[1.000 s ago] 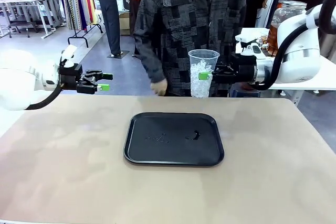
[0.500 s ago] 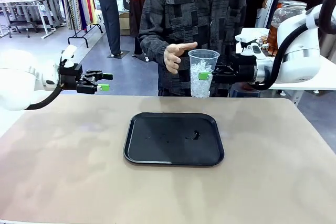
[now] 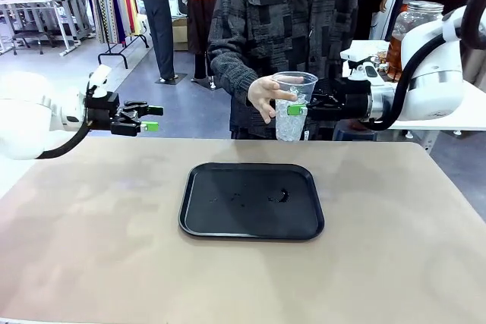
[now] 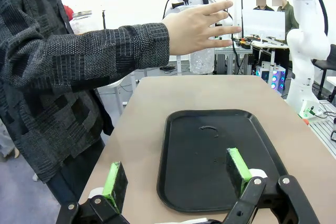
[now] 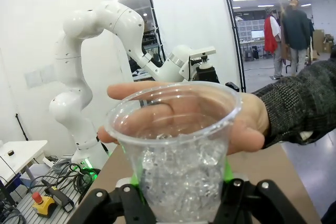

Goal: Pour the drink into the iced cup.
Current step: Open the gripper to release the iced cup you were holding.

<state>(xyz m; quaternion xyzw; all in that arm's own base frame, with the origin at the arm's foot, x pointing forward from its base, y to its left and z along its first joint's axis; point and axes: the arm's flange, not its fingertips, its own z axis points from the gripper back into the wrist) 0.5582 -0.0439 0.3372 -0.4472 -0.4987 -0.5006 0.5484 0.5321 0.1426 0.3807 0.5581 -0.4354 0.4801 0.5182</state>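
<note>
The right gripper (image 3: pixel 298 109) is clamping a clear plastic cup filled with ice cubes (image 3: pixel 293 108) between its green pads and is holding it upright in the air above the far edge of the table, a little right of the middle. In the right wrist view the right gripper (image 5: pixel 181 177) is pressing its pads against both sides of the cup (image 5: pixel 176 150), low on its wall, and the ice is reaching most of the way up.

A person in a dark patterned shirt is standing at the far edge, and the person's hand (image 3: pixel 266 96) is lying against the side of the cup that faces away from the gripper, fingers spread; the hand (image 5: pixel 247 124) is showing through the clear wall.

The left gripper (image 3: pixel 148 119) is hovering above the far left corner of the beige table (image 3: pixel 91 248), its jaws standing wide apart and holding nothing. From the left wrist, the left gripper (image 4: pixel 176 177) is looking across a black rectangular plastic tray (image 4: pixel 173 192) toward the hand (image 4: pixel 197 27).

The tray (image 3: pixel 251 199) is lying flat in the middle of the table with a few small wet marks on it.

The amber-brown drink (image 3: pixel 394 55) is sitting in a large clear glass jar with a metal lid (image 3: pixel 414 24), which is standing on a white side table beyond the far right corner, behind the right arm and well apart from the cup.
</note>
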